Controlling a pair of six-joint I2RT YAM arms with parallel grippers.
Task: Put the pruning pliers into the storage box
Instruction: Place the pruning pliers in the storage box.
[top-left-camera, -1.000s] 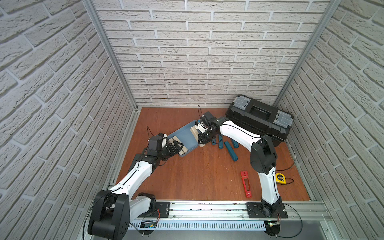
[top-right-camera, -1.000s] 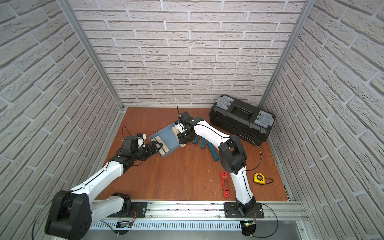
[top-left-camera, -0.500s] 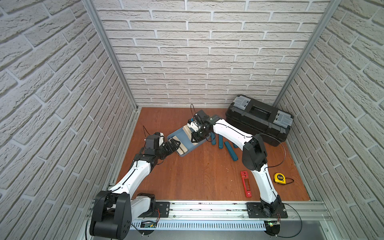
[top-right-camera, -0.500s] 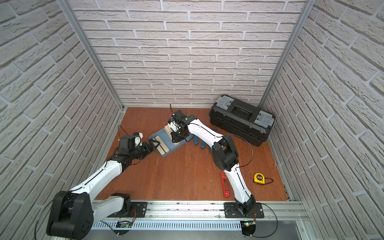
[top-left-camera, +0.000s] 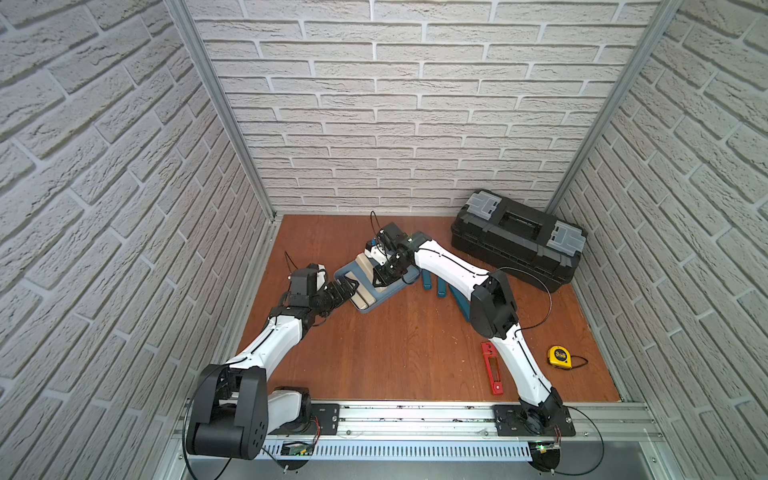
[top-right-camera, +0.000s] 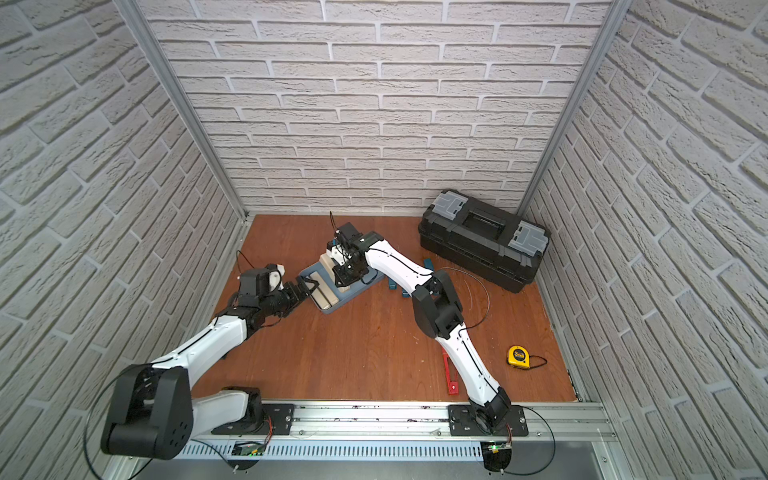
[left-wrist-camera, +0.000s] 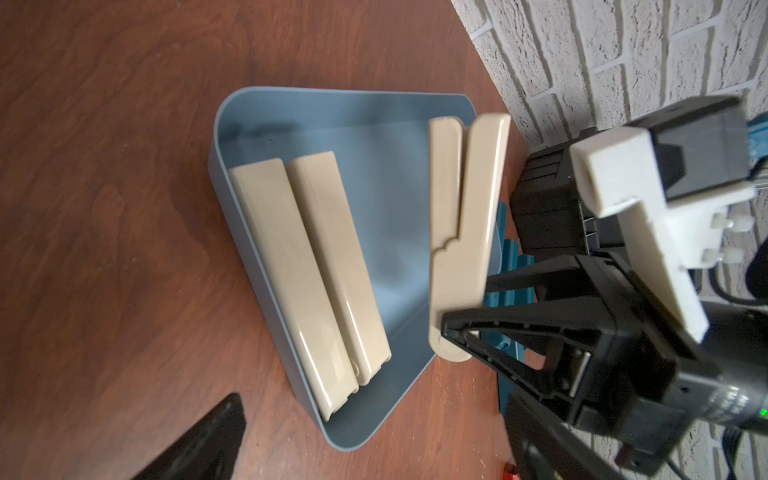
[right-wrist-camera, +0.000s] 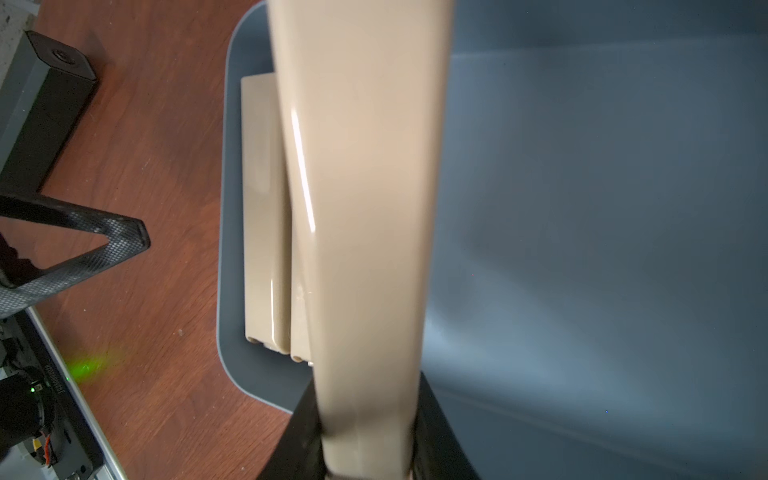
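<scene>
Pinching the beige pruning pliers (left-wrist-camera: 461, 208) by its pivot end in the right gripper (left-wrist-camera: 461, 309), jaws pressed onto it, and holding it over the storage box (left-wrist-camera: 374, 174), left of centre toward the back edge of the tabletop (top-left-camera: 395, 353). Holding the left gripper (top-left-camera: 349, 286) spread wide and empty, just beside the box's left side. Noting a slim red tool lying flat by the front edge, right of centre, well apart from the box and in neither gripper.

Judging the pliers' own step as under way. Needing next to let the beige tool go inside the rim, then drawing the right gripper back.

Counting one pruning pliers, one storage box, one slim red tool, two beige bars (left-wrist-camera: 303, 266) lying side by side inside the box, at least three teal bars (top-left-camera: 426, 281) partly hidden behind the right arm, one yellow tape measure (top-left-camera: 560, 356), one black toolbox (top-left-camera: 515, 241) in the back right corner.
</scene>
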